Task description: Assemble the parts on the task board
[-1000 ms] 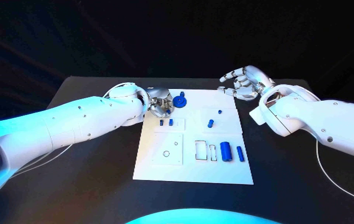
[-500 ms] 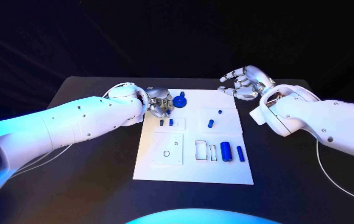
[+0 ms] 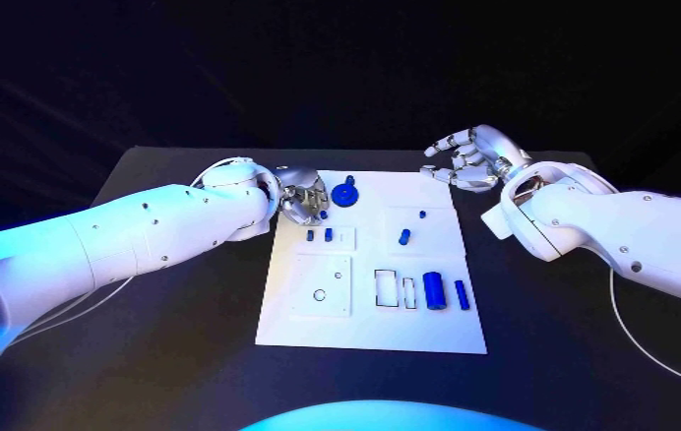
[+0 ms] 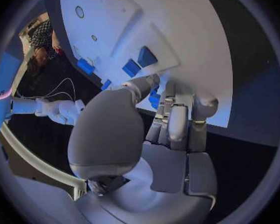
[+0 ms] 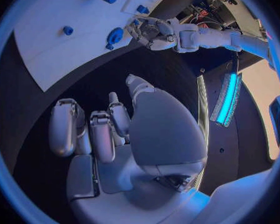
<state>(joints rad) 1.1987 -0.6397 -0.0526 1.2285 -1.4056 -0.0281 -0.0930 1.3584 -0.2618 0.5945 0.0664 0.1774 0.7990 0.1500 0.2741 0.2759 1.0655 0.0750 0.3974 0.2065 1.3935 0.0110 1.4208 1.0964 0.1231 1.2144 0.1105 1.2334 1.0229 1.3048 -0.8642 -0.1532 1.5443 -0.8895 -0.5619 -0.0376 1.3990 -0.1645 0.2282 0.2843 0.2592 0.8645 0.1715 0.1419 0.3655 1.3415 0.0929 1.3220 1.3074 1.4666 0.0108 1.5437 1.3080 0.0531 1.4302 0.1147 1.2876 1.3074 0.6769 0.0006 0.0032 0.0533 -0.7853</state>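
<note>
Task board (image 3: 372, 325) lies mid-worktop (image 3: 170, 303) under the left robot hand (image 3: 304, 198), whose curled fingers touch small blue parts (image 3: 320, 236) at the board's far left corner; whether it grips one cannot be told. Right robot hand (image 3: 472, 158) hovers released, just off the far right corner. Advisable: descend squarely, avoiding the blue gear (image 3: 345, 194) just beside; bare worktop flanks both sides.
</note>
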